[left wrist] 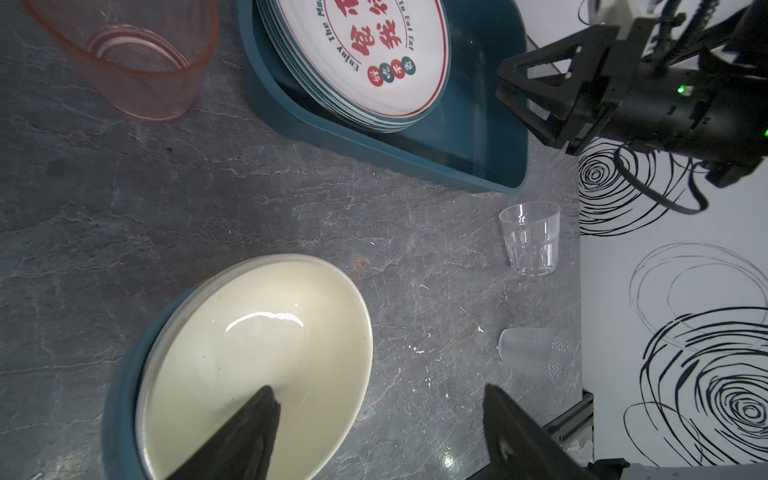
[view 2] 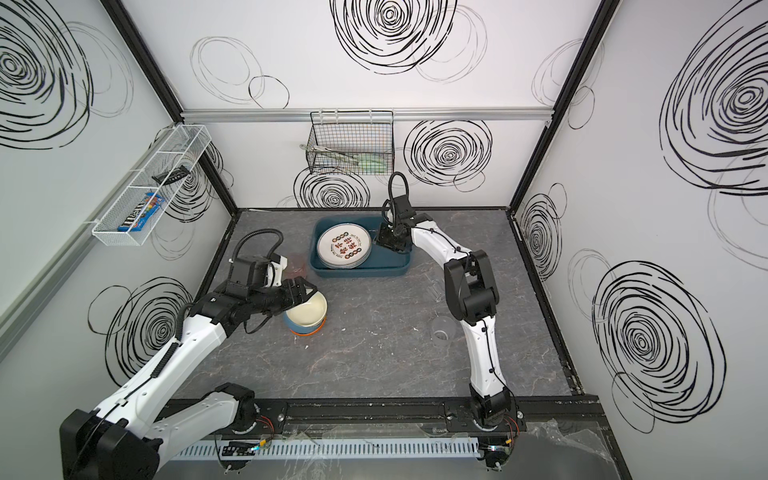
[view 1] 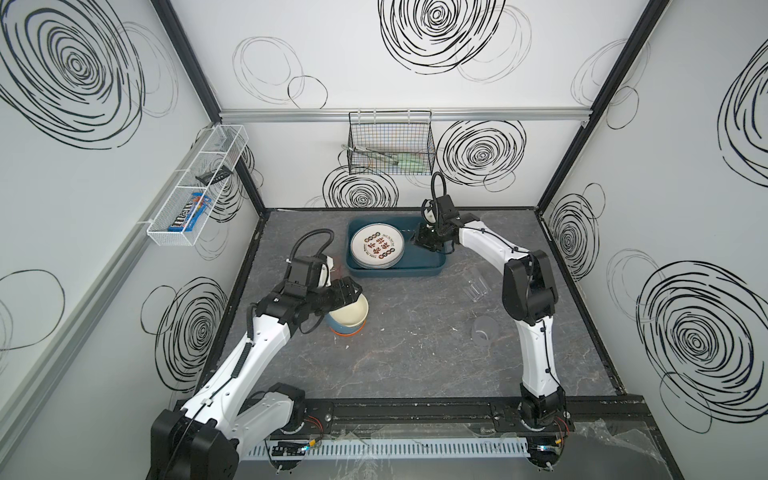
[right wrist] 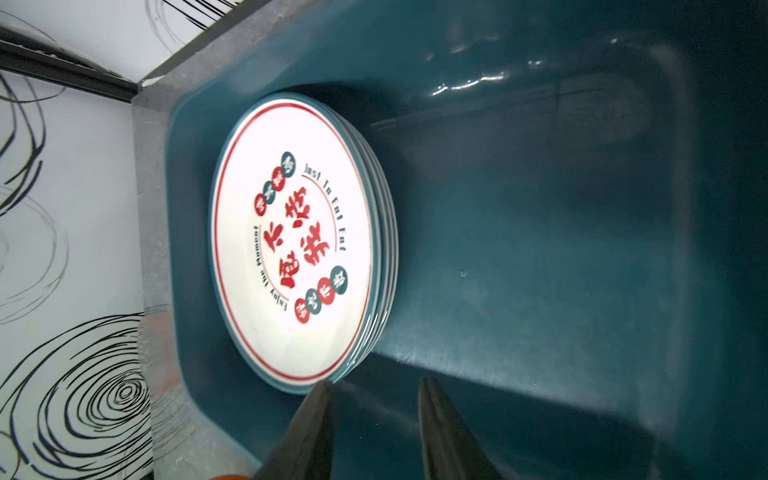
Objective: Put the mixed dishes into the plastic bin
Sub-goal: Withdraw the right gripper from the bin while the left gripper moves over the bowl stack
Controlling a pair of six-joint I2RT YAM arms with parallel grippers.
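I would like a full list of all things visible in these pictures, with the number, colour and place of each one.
table: one, grey marble, under everything.
bin: one, dark teal, back middle of the table.
plates: one stack, number unclear, white with red print, in the bin's left half.
bowls: nested, number unclear, cream inside, blue and orange outside, front left of the bin.
pink cup: one, left of the bin.
clear cup: one, right of the bin.
frosted cup: one, nearer the front, right side.
basket: one, black wire, back wall.
shelf: one, white mesh, left wall.
left tool: open, at the bowls' rim.
right tool: open, empty, over the bin.
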